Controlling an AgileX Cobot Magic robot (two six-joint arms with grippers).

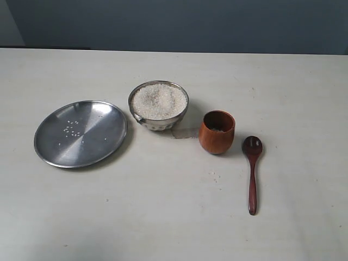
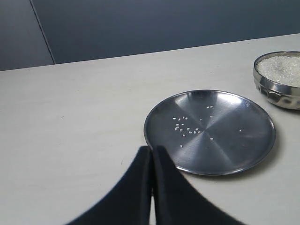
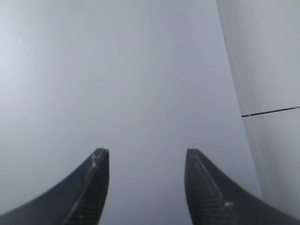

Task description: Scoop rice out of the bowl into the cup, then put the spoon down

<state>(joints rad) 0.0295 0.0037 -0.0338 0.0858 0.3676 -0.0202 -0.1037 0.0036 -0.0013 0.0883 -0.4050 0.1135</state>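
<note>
Grey wall [image 3: 117, 70] before splayed right gripper [image 3: 146, 153]

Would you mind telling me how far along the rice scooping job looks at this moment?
Done: hard to say. The wooden cup shows only a pale patch inside, while the rice heaps the steel bowl. In hand: nothing. The spoon lies on the table beside the cup, the left gripper is shut and empty, and the right gripper is open, also empty. Left: probably the scooping.

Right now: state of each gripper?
Left gripper: jaws shut, holding nothing.
Right gripper: jaws open, holding nothing.
</note>
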